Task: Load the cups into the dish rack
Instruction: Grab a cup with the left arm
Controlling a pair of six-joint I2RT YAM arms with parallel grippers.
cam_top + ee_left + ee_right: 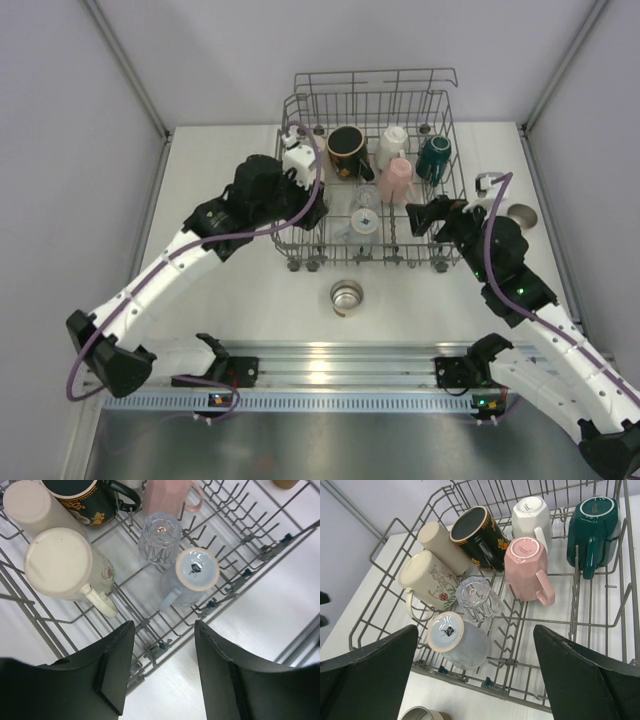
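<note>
Before me the grey wire dish rack [400,245] stands on the tabletop [240,300] with eight cups inside. A cream tumbler [442,540] and a cream picture mug [427,582] lean at the left. A black flowered mug [480,535] lies tilted, mouth showing. The white mug [532,515], pink mug [525,565], dark green mug [592,525], clear glass [476,597] and pale blue mug [460,640] are bottom-up. A steel cup [346,296] stands upright on the tabletop just in front of the rack, and another cup [520,215] stands by its right side.

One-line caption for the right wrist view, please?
Open right jaws hover above the large grey wire dish rack holding eight mixed cups; a shiny steel cup sits outside it.
</note>
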